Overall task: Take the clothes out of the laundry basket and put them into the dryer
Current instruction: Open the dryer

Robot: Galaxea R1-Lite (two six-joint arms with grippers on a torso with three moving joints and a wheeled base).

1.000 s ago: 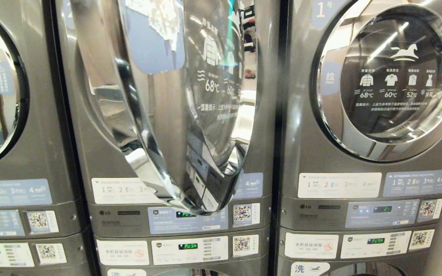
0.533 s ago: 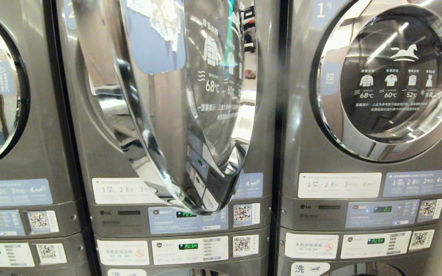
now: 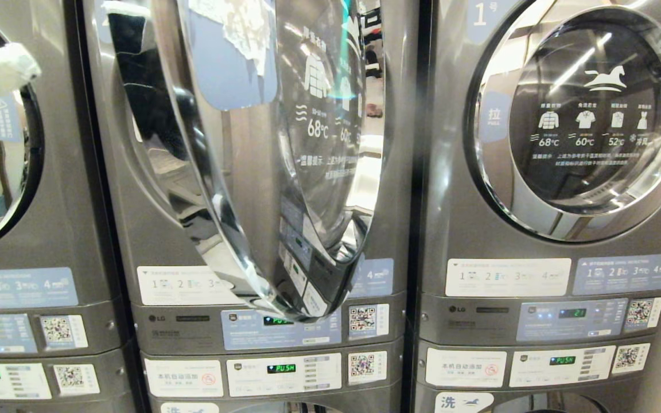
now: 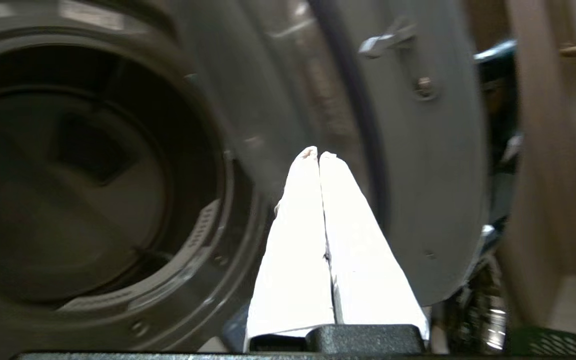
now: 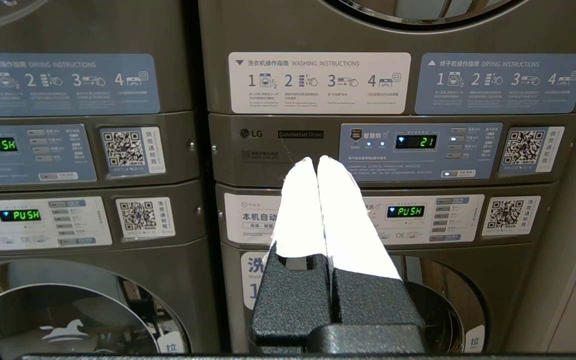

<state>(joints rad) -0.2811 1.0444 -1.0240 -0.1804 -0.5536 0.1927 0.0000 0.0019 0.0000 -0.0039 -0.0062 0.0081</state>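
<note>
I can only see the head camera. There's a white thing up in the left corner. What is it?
Observer: That's the left hand. Its wrist camera shows the fingers pressed together, holding nothing.
Operator: Where's it pointing?
Observer: Between the open dryer and its swung-out door.
Operator: Where's the basket?
Observer: A corner of the green laundry basket shows beyond the door's edge.

Open dryer door (image 3: 330, 132): 68°C, 60°C
Right dryer (image 3: 479, 14): 1
Brand plate (image 5: 251, 133): LG, Commercial Dryer
Display (image 5: 416, 141): 21
Lower display (image 5: 410, 211): PUSH
White label (image 5: 319, 82): WASHING INSTRUCTIONS
Blue label (image 5: 502, 83): DRYING INSTRUCTIONS
</note>
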